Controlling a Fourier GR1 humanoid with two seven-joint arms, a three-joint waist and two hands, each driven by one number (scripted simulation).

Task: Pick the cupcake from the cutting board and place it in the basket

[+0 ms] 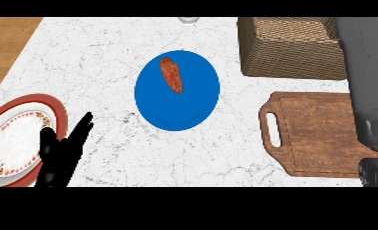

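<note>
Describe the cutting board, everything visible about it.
The cutting board looks like brown wood, roughly rectangular with rounded corners and a slotted handle at its left end. It lies flat on the white marble counter, just below the wicker basket. The grey forearm covers its right side; no cupcake shows on it.

Kitchen counter, seen from above: at the right we find the wooden cutting board (314, 136), brown and grained, lying flat on the white marbled counter (103, 54). It has rounded corners and a handle with a long slot at its left end. A grey forearm (362, 74) covers its right side. Beyond it, towards the far edge, stands the basket (288, 54), a rectangular box of tan woven wicker, upright with its opening upward. We see a strip of counter between the two.
</note>
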